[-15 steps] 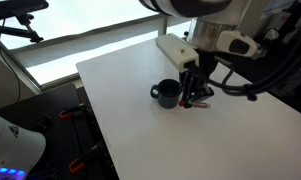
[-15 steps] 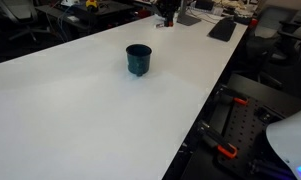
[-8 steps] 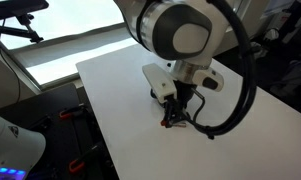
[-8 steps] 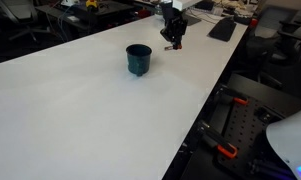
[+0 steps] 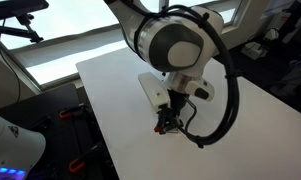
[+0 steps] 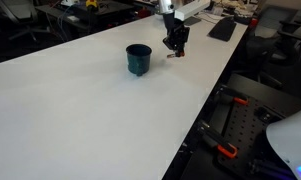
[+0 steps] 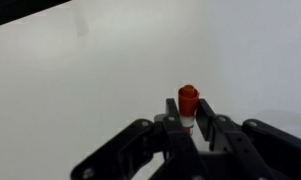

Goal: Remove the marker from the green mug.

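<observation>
- The claw (image 7: 191,113) is closed narrowly on the marker (image 7: 188,98). In the wrist view the dark fingers (image 7: 176,118) press on either side of it, low and right of centre in the frame.
- The marker's reddish-orange end stands up above the fingertips; the rest of the stick shows between them and sticks out past them.
- In an exterior view the claw (image 6: 175,44) hangs at the upper centre of the frame, over the white desk (image 6: 80,110).
- The green mug (image 6: 138,59) stands upright on the desk just left of and slightly below the claw in that frame, apart from it. The marker is outside the mug.
- In an exterior view the claw (image 5: 170,122) points down at the desk (image 5: 115,85) near the frame's centre, under the bulky white arm (image 5: 175,45).
- A dark keyboard (image 6: 222,28) lies at the upper right.
</observation>
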Controlling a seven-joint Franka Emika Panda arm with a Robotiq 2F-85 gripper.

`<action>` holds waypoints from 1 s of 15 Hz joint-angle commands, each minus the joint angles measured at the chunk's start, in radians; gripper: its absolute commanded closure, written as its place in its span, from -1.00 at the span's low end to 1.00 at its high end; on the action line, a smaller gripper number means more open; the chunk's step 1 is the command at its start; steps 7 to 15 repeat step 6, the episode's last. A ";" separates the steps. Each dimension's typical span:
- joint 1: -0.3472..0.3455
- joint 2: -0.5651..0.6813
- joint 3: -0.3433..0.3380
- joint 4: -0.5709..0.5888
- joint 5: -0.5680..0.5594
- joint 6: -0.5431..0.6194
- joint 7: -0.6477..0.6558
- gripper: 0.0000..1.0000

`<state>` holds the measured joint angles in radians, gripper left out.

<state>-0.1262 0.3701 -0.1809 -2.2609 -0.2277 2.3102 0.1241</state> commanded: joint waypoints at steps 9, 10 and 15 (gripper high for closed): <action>0.010 0.001 -0.013 -0.018 -0.014 0.019 0.015 -0.93; 0.010 0.001 -0.013 -0.018 -0.014 0.019 0.015 -0.93; 0.010 0.001 -0.013 -0.018 -0.014 0.019 0.015 -0.93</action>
